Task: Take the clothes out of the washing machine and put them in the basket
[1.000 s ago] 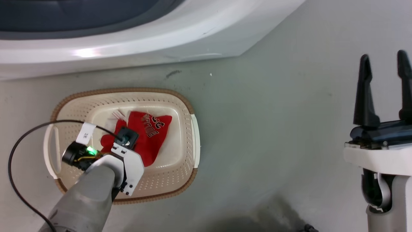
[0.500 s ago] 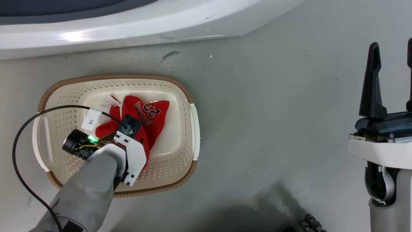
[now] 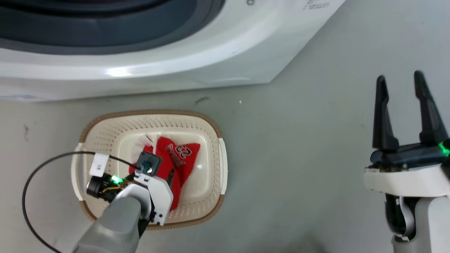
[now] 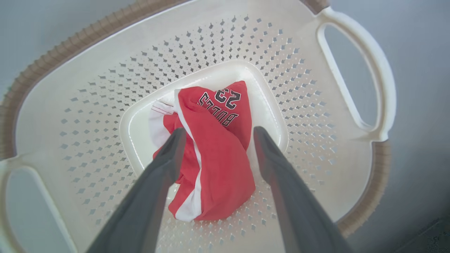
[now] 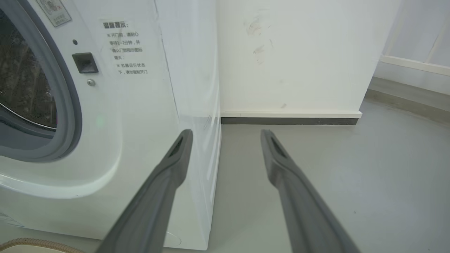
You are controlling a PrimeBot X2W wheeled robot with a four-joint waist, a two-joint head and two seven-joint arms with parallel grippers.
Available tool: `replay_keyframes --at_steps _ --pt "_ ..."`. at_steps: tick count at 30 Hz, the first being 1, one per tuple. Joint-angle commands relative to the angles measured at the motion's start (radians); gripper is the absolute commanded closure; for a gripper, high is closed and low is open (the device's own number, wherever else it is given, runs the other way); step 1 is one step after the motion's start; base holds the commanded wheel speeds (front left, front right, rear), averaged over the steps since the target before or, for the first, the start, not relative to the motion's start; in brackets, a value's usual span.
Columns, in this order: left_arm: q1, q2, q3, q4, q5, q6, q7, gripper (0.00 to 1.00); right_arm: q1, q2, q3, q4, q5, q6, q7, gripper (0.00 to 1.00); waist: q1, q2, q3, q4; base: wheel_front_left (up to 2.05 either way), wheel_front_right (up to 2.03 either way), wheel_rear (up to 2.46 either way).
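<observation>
Left tool point(image 4: 219, 131) is hanging over the basket point(image 4: 88, 38), fingers point(image 4: 154, 189) spread wide, one on each side of the red clothes point(image 4: 211, 165). We are reading it as gripping nothing: the cloth is lying slack on the basket bottom, between the fingers but not pinched. The bundle's long axis is running roughly along the fingers, with the "BULLS 23" print at the far end and the white-trimmed edge nearer the wrist.

Right tool point(image 3: 399, 77) is standing open and empty over the floor point(image 3: 299, 147), well apart from the basket, out past the right corner of the washer point(image 3: 197, 59).

What we are watching: the porthole point(image 3: 105, 24) is lying straight beyond the basket, in line with the left arm, while from the right tool it is sitting off to the left. We are judging the left arm nearer for another reach, once it lifts clear of the cloth. We cannot tell whether anything is waiting in the drum point(image 5: 21, 80): too dark.
</observation>
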Motion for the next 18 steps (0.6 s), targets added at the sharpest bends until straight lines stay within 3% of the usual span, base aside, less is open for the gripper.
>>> replay_keyframes --at_steps 1,12,18 --pt "0.031 -0.002 0.013 -0.015 -0.010 0.008 -0.010 0.00 0.026 0.001 0.005 0.009 -0.006 -0.001 -0.002 0.00 -0.0001 0.0000 -0.084 0.024 0.00 0.00 0.00" --pt "0.203 0.040 0.168 -0.375 0.022 0.118 -0.013 0.00 0.115 0.001 0.012 0.044 -0.016 -0.001 -0.002 0.00 -0.0001 0.0000 -0.252 0.067 0.00 0.00 0.00" --pt "0.350 0.045 0.317 -0.626 0.097 0.183 -0.013 0.00 0.166 0.001 0.017 0.064 -0.020 -0.001 -0.002 0.00 -0.0001 0.0000 -0.341 0.081 0.00 0.00 0.00"
